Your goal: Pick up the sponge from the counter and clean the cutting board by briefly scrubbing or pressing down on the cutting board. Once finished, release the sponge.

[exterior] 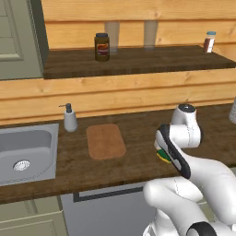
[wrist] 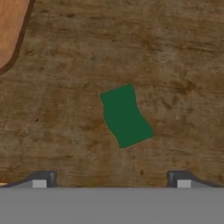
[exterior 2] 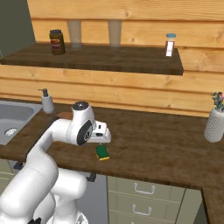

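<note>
The sponge (wrist: 125, 115) lies green side up on the dark wood counter (wrist: 65, 109), a little ahead of and between my fingertips (wrist: 41, 179). My gripper (wrist: 111, 181) is open and hovers just above it, holding nothing. From the right base view, the hand (exterior 2: 99, 133) hangs directly over the sponge (exterior 2: 103, 152), whose yellow layer shows at its edge. In the left base view the arm covers part of the sponge (exterior: 161, 156). The light-brown cutting board (exterior: 105, 141) lies flat to the sponge's left, and its rounded corner (wrist: 11, 30) shows in the hand view.
A steel sink (exterior: 23, 154) is set into the counter at the far left, with a soap dispenser (exterior: 69, 118) between it and the board. A jar (exterior: 102, 46) and a shaker (exterior: 209, 42) stand on the higher shelf. A white vase (exterior 2: 215, 122) stands far right.
</note>
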{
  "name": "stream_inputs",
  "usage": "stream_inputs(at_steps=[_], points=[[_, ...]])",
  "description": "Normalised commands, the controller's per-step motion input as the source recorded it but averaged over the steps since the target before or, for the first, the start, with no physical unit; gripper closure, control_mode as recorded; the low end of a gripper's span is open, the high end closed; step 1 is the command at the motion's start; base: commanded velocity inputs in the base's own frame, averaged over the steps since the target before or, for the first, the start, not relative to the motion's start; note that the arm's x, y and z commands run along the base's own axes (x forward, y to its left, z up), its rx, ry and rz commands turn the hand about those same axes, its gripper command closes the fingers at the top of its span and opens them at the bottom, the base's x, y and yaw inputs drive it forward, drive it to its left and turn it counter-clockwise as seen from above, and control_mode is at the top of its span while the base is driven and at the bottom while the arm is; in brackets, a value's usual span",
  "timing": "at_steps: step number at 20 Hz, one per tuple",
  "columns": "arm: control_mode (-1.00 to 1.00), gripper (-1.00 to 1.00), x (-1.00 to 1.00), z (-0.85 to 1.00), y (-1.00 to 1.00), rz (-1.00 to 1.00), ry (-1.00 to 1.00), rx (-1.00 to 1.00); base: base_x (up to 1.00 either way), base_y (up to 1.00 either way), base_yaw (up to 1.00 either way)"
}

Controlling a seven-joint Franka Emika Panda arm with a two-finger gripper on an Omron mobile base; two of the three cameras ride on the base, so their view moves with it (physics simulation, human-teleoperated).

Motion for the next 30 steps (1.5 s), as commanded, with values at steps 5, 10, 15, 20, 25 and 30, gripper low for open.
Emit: stream_inputs(at_steps=[5, 10, 15, 20, 25, 30], points=[[-1.0, -1.0, 0.26, -0.35, -0.03, 0.0, -0.03, 0.0, 0.0, 0.0, 0.0], [-1.0, -1.0, 0.2, -0.19, -0.07, 0.0, 0.04, 0.0, 0.0, 0.0, 0.0], [-1.0, -1.0, 0.27, -0.02, -0.08, 0.01, 0.15, 0.0, 0.0, 0.0, 0.0], [-1.0, -1.0, 0.22, -0.17, -0.03, 0.08, 0.06, 0.0, 0.0, 0.0, 0.0], [-1.0, -1.0, 0.03, -0.18, -0.01, 0.17, 0.0, 0.0, 0.0, 0.0, 0.0], [-1.0, -1.0, 0.0, -0.25, 0.0, 0.16, 0.01, -0.01, 0.0, 0.0, 0.0]])
